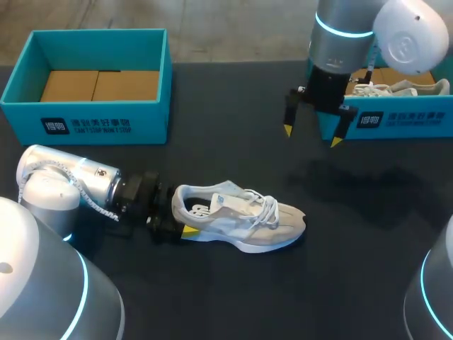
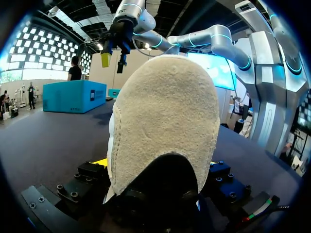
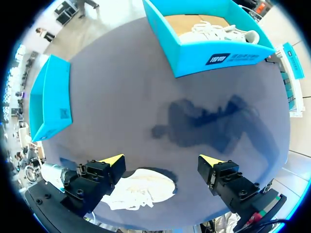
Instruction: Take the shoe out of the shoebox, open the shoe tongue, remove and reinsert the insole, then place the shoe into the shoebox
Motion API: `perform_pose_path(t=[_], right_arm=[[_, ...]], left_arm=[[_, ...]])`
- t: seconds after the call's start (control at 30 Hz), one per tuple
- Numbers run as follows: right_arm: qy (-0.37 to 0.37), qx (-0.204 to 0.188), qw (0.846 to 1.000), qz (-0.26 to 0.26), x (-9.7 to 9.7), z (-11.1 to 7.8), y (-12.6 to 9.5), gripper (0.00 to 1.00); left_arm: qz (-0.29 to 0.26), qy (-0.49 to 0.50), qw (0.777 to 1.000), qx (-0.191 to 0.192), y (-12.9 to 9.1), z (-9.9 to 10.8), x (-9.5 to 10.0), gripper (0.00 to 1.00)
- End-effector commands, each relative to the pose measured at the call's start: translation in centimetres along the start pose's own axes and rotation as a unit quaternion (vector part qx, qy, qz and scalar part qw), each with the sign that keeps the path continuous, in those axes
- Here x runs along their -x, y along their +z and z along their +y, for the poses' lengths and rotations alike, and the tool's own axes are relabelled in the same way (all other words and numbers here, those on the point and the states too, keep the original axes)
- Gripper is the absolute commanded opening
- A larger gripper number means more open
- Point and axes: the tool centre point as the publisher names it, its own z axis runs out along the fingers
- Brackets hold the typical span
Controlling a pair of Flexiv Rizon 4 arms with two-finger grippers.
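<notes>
My left hand (image 1: 180, 212) lies low on the desk (image 1: 233, 297), coming in from the left side, and it is pinching the shoe (image 1: 239, 214) at the heel. In the left wrist view the suede heel (image 2: 163, 121) fills the space between the black fingers, with one finger tight against each side of it. A yellow tip (image 1: 190, 230) shows at the near side of the heel in the head view.

The shoe stands on its sole near the middle of the desk, with the heel toward my left arm and the toe pointing right. It is pale grey and white, with white laces (image 1: 265, 205) lying loose over the top.

My right hand (image 1: 311, 135) hangs in the air above the far right part of the desk, fingers spread wide and holding nothing — both yellow tips point down. From its own wrist camera the right hand (image 3: 162, 161) looks straight down, and the shoe (image 3: 141, 187) sits beneath it, partly behind one finger.

The left shoebox (image 1: 92, 117) sits at the far left, well apart from the shoe, showing its brown cardboard floor. The right shoebox (image 1: 403, 120) sits at the far right, just behind my right hand — a second shoe (image 1: 396, 88) lies inside it.
</notes>
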Motion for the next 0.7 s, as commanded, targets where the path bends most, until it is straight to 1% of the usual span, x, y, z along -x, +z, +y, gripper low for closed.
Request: perform_pose_path(t=[0.03, 0.2, 0.43, 0.7], right_arm=[[0.007, 0.0, 1.0, -0.016, -1.2, -0.9, 0.3, 1.0], [-0.001, 0.009, 1.0, -0.015, -3.0, -3.4, 0.5, 1.0], [-0.014, 0.018, 1.0, -0.009, -4.9, -6.6, 0.8, 1.0], [-0.025, 0.022, 0.999, -0.005, -7.4, -9.0, 1.2, 1.0]], left_arm=[[0.001, 0.0, 1.0, 0.0, -0.2, 0.4, 0.3, 0.0], [0.001, 0.0, 1.0, 0.0, -0.2, 0.4, 0.3, 0.0], [0.001, 0.0, 1.0, 0.0, -0.2, 0.4, 0.3, 0.0], [0.001, 0.0, 1.0, 0.0, -0.2, 0.4, 0.3, 0.0]])
